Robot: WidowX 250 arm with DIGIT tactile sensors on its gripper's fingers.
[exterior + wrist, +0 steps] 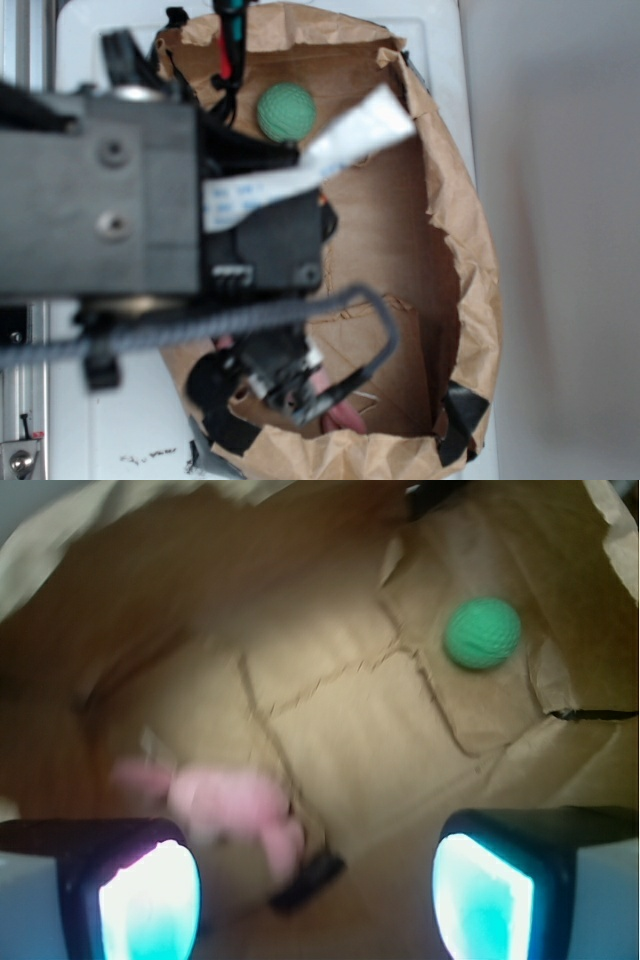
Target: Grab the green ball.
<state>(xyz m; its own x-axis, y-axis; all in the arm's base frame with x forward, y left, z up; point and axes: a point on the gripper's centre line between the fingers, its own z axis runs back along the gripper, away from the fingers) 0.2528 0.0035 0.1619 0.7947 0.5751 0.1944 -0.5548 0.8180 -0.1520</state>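
Note:
The green ball (286,111), small, round and mint-green with a knitted texture, lies on the floor of a brown paper bag near its far end. In the wrist view the green ball (482,633) sits at the upper right, well ahead of my gripper (315,900). Both glowing cyan fingertips (142,900) stand wide apart with nothing between them. From outside, the gripper (290,385) hangs over the left middle of the bag, and my blurred arm hides much of the left side.
The paper bag (470,260) has crumpled upright walls all round, patched with black tape (462,415). A pink plush toy (225,805) lies just ahead of my left finger, beside a small dark object (308,880). A white surface (560,200) surrounds the bag.

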